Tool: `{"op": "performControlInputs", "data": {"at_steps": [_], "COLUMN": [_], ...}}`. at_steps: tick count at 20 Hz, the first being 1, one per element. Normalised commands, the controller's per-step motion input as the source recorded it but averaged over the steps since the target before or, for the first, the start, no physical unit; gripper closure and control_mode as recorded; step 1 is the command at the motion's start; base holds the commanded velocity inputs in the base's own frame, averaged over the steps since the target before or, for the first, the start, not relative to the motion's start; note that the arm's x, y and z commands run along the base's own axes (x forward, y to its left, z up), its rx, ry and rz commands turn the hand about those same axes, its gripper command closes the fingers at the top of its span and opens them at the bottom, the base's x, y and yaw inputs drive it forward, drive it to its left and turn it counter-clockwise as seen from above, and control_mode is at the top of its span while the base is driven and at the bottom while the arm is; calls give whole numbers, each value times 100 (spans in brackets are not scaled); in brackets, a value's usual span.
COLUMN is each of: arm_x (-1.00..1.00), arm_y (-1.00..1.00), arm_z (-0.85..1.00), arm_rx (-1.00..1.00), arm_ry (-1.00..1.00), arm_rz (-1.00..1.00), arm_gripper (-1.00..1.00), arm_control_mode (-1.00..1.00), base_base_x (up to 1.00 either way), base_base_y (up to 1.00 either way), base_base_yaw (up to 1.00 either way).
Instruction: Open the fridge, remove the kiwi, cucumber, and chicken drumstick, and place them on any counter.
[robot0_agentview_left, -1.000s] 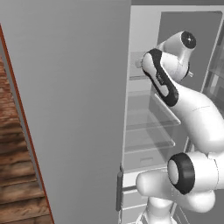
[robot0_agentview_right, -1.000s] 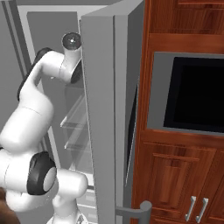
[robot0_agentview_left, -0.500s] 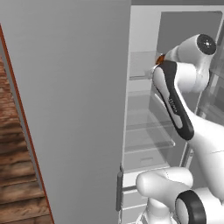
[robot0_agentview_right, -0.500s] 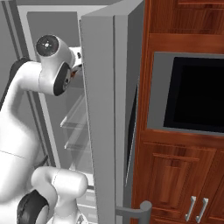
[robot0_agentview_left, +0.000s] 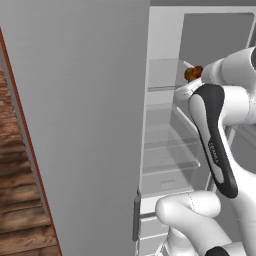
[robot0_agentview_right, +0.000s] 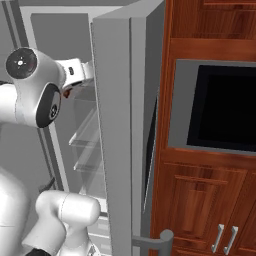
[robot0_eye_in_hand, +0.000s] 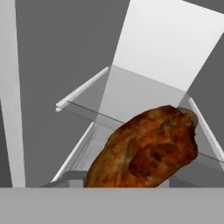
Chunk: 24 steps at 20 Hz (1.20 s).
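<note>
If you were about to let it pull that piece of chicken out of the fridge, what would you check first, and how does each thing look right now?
1. Fridge door open wide enough: ok, the arm already reaches inside.
2. Chicken drumstick in front of the hand: ok, it sits close up in the hand view.
3. Jaws closed firmly on it: cannot tell, the fingertips are hidden behind the meat.
4. Drumstick lifted off the glass shelf: cannot tell from these angles.
5. Way out past the door edge: ok, nothing blocks the opening in the base views.
6. Counter to set it on: cannot tell, none is in view.
</note>
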Motion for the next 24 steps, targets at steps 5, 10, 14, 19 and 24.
{"op": "performControlInputs", "data": {"at_steps": [5, 10, 14, 19, 24], "arm_x": [-40, -25, -17, 0, 0], "arm_y": [5, 0, 0, 0, 0], "arm_z": [14, 0, 0, 0, 0], "arm_rx": [0, 0, 0, 0, 0], "arm_ry": [0, 0, 0, 0, 0], "arm_rz": [0, 0, 0, 0, 0], "arm_gripper": [100, 100, 100, 100, 100], "arm_control_mode": [-100, -100, 100, 100, 100], "base_base_x": [0, 0, 0, -24, -70], "base_base_y": [0, 0, 0, 0, 12], "base_base_yaw": [0, 0, 0, 0, 5]}}
